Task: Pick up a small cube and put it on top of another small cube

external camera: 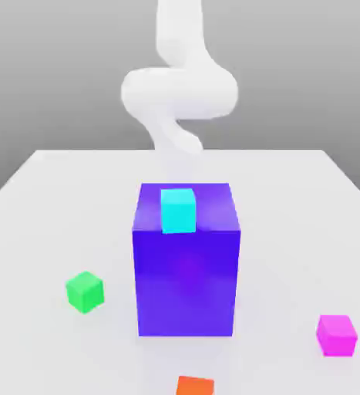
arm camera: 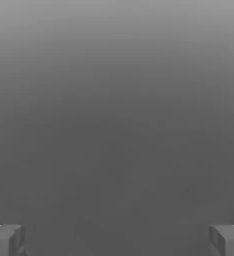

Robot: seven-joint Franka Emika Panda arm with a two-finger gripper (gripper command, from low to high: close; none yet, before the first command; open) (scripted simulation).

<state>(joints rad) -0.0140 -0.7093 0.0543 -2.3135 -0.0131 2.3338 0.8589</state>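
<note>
Tool released, fingers wide apart, nothing btwn them. Magenta cube on tabletop at exterior view's right, well apart from green cube at left. Big blue block btwn them, w/ cyan cube on top.

White table — blue block, green, magenta, (seemingly) orange cubes.

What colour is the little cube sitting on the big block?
Cyan; the small cyan cube shows best in the exterior view.
</note>
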